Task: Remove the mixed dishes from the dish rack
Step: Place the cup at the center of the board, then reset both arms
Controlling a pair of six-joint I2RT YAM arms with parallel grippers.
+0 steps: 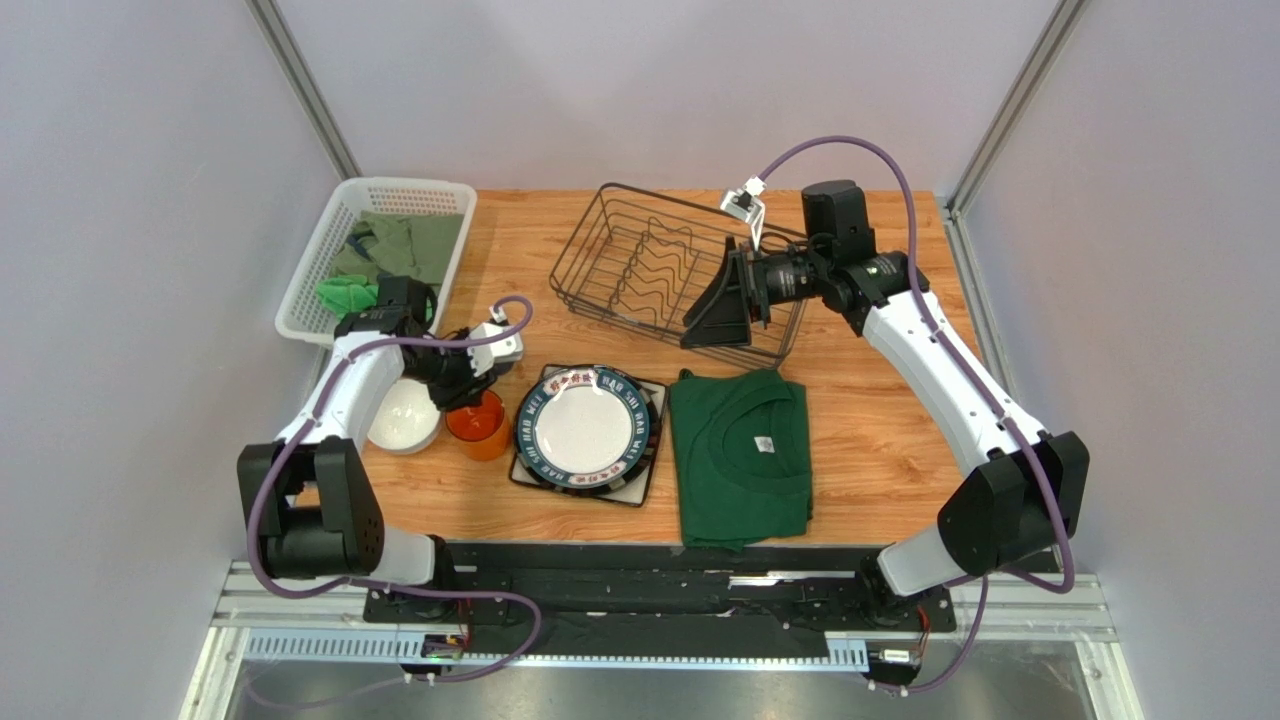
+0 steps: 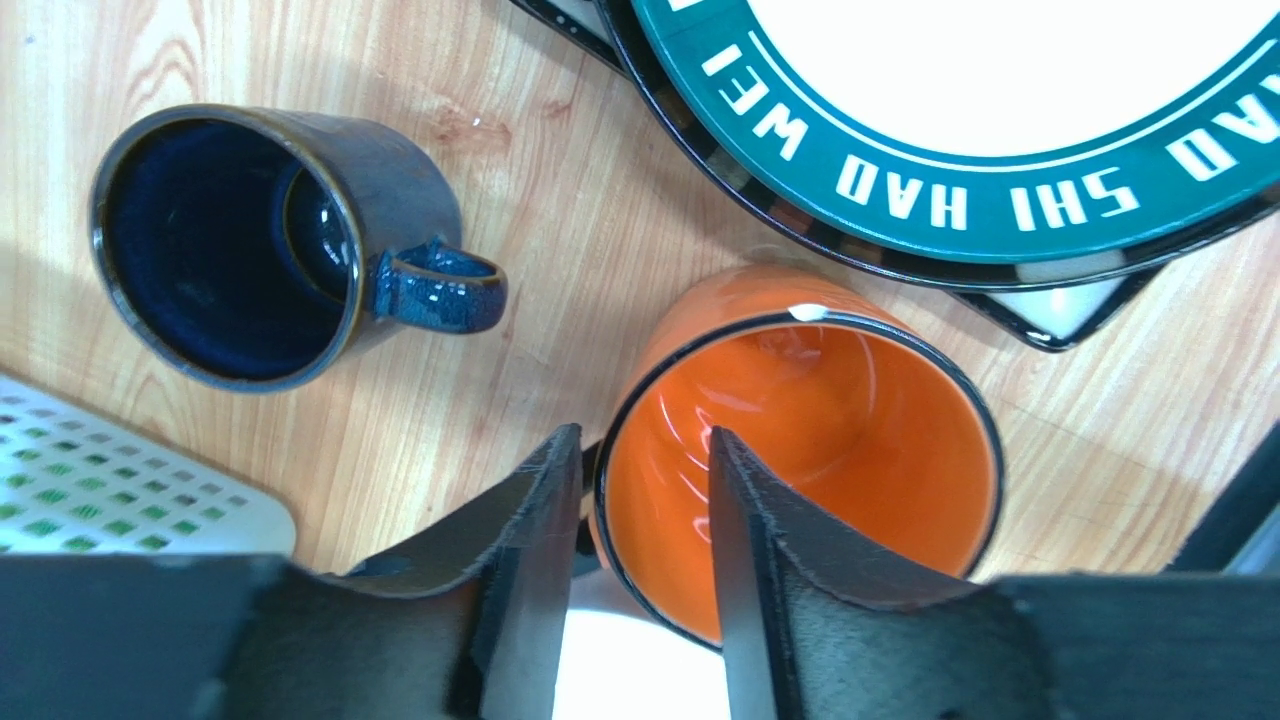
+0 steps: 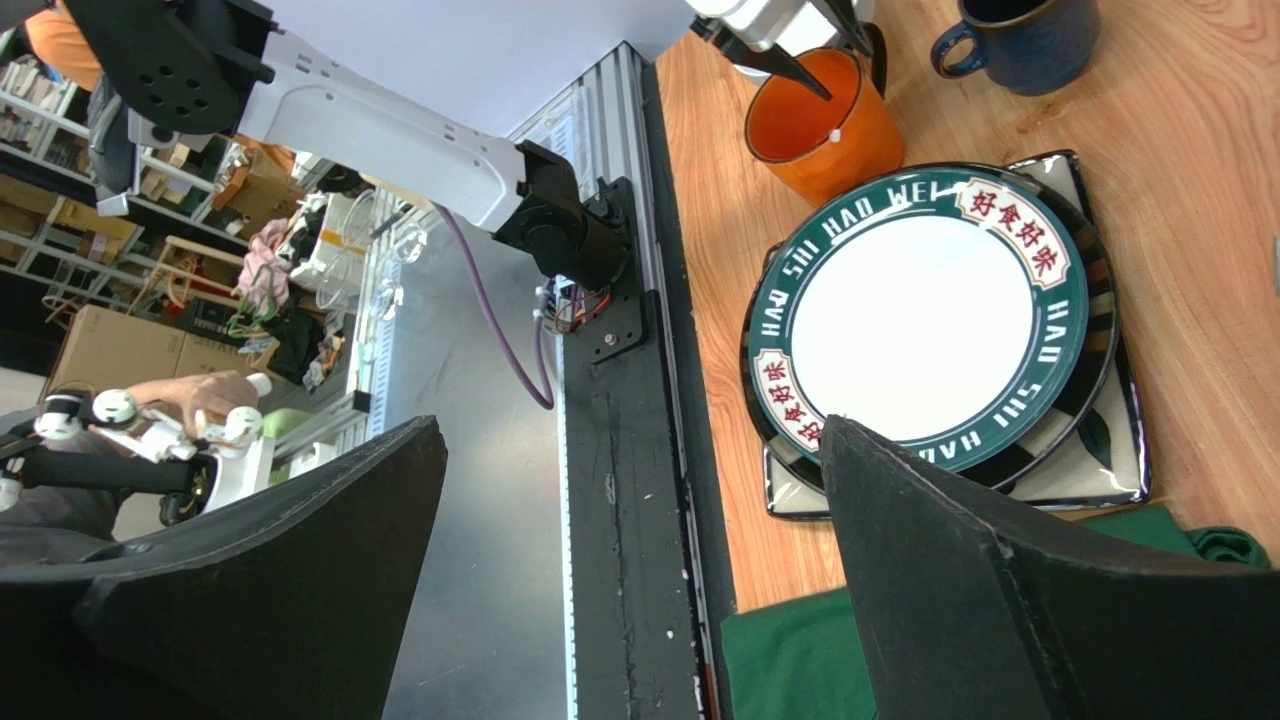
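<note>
At the near edge a shirt [image 1: 739,450] lies flat. Just left of it is the stack of plates [image 1: 586,428]: two round ones on the square one, all flat and face up. Left of the stack, very close to its rim, the orange mug [image 2: 812,450] stands upright on the table [image 1: 887,435], mouth up. Where its handle points I cannot tell.

The left gripper [image 2: 646,443] straddles the mug's wall. One finger [image 2: 526,570] is outside and the other inside, and the jaws are parted wider than the wall, so the mug is released. The bowl [image 1: 398,420] sits just left of the mug.

A little farther the blue mug [image 2: 256,240] stands upright, apart from the orange one, with its handle turned roughly toward it.

Farther still is the rack [image 1: 646,270], its long axis left to right and a little slanted. The right gripper [image 1: 721,300] hangs over the rack's near right corner, spread wide with nothing between the jaws. The white basket [image 1: 353,225] is at the far left.

Bare wood shows right of the shirt and between rack and plates.
</note>
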